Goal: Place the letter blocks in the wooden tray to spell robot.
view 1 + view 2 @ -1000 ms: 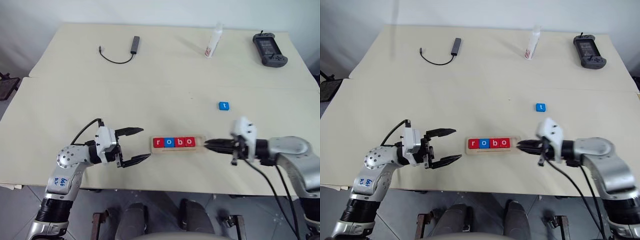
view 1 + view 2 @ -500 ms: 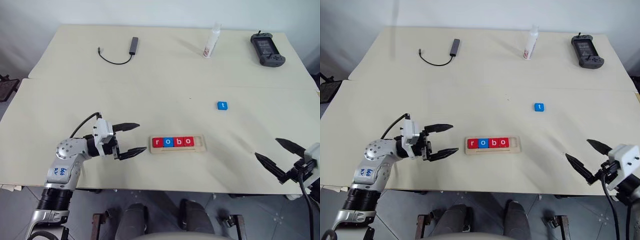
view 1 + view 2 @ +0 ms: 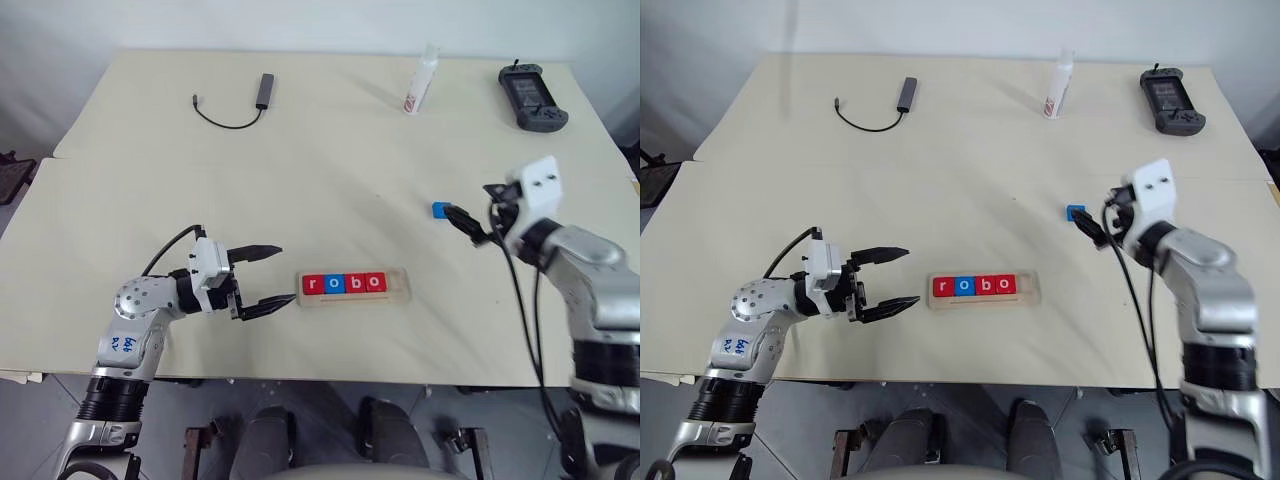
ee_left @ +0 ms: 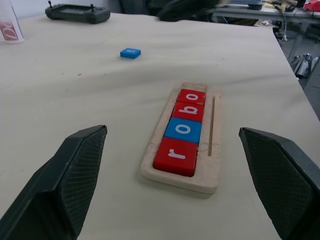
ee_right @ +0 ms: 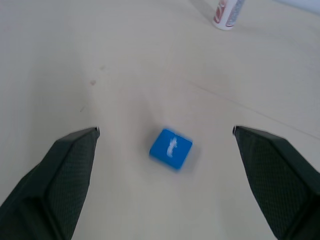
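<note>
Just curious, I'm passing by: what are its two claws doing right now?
Left gripper: open, empty, beside the tray.
Right gripper: open, empty, aimed at the t block.

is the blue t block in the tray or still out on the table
Out. The blue t block lies flat on the table, apart from the wooden tray.
</note>
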`<state>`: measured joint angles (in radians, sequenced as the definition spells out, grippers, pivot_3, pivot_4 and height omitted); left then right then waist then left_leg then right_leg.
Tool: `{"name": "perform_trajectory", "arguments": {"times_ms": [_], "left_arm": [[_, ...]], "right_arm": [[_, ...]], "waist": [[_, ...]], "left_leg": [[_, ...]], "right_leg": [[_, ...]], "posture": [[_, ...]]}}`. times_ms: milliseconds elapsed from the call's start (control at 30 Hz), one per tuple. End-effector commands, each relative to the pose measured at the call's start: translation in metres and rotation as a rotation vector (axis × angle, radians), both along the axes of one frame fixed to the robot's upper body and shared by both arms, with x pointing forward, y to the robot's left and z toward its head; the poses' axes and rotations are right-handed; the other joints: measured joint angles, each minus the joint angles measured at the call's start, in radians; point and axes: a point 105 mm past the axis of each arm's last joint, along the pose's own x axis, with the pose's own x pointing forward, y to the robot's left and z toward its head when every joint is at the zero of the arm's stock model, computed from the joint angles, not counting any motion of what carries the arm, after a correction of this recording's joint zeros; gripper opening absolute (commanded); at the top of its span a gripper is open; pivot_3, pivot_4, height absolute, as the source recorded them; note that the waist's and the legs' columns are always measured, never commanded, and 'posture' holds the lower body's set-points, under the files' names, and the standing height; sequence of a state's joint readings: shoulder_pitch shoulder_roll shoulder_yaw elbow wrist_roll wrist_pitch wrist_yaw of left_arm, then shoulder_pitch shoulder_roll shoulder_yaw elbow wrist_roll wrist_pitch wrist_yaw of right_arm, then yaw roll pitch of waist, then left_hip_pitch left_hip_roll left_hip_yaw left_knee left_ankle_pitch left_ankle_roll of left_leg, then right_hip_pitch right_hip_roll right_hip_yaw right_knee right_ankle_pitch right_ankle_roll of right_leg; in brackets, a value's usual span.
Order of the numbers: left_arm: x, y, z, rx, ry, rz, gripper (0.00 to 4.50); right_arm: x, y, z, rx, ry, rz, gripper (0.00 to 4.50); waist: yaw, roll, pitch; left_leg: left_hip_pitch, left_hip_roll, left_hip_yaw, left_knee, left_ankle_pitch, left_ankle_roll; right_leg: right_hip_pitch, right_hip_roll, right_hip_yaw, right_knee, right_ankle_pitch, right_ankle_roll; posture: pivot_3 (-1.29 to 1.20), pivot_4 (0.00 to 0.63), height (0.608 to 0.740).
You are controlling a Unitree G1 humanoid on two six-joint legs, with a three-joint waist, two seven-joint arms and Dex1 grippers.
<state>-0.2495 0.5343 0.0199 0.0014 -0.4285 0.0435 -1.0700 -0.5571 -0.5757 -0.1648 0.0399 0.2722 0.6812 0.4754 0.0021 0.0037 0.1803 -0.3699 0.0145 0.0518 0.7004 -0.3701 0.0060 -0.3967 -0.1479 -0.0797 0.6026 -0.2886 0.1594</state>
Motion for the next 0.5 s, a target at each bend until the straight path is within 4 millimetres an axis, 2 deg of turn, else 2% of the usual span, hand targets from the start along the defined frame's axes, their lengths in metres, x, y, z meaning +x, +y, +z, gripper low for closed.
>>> {"name": "perform_trajectory", "arguments": {"times_ms": [33, 133, 300, 433, 500], "left_arm": [[-0.006, -0.002, 0.005, 0.016, -0.04, -0.006, 4.5], [-0.009, 0.001, 0.005, 0.014, -0.04, 0.01, 4.5], [-0.011, 0.004, 0.006, 0.011, -0.045, 0.03, 4.5], [-0.016, 0.001, 0.004, 0.003, -0.042, 0.03, 4.5], [-0.018, -0.001, 0.005, -0.003, -0.043, 0.02, 4.5]], "right_arm": [[0.018, -0.013, -0.017, -0.023, 0.069, -0.161, 4.48], [0.026, -0.01, -0.027, -0.015, 0.104, -0.21, 4.48], [0.029, -0.003, -0.035, -0.009, 0.128, -0.228, 4.48], [0.026, 0.018, -0.041, 0.053, 0.148, -0.195, 4.48], [0.025, 0.023, -0.046, 0.054, 0.157, -0.19, 4.1]], "waist": [[-0.003, 0.0, 0.0], [-0.004, 0.0, 0.0], [-0.014, 0.0, 0.0], [-0.021, 0.0, 0.0], [-0.03, 0.0, 0.0]], "left_leg": [[0.0, 0.0, 0.0, 0.0, 0.0, 0.0], [-0.001, 0.0, 0.0, -0.002, 0.0, 0.0], [-0.001, 0.0, 0.001, -0.002, 0.0, 0.0], [0.0, 0.001, 0.002, -0.001, 0.0, 0.0], [0.0, 0.001, 0.001, -0.001, 0.0, 0.0]], "right_leg": [[0.0, 0.0, 0.0, 0.0, 0.0, 0.0], [-0.001, 0.0, -0.002, -0.001, 0.0, 0.0], [-0.001, 0.0, -0.002, -0.001, 0.0, 0.0], [-0.001, 0.0, -0.001, 0.0, 0.0, 0.0], [-0.001, 0.0, -0.001, 0.0, 0.0, 0.0]], "posture": [[0.0, 0.15, 0.74], [0.0, 0.15, 0.74], [0.0, 0.15, 0.74], [0.0, 0.15, 0.74], [0.0, 0.15, 0.74]]}}
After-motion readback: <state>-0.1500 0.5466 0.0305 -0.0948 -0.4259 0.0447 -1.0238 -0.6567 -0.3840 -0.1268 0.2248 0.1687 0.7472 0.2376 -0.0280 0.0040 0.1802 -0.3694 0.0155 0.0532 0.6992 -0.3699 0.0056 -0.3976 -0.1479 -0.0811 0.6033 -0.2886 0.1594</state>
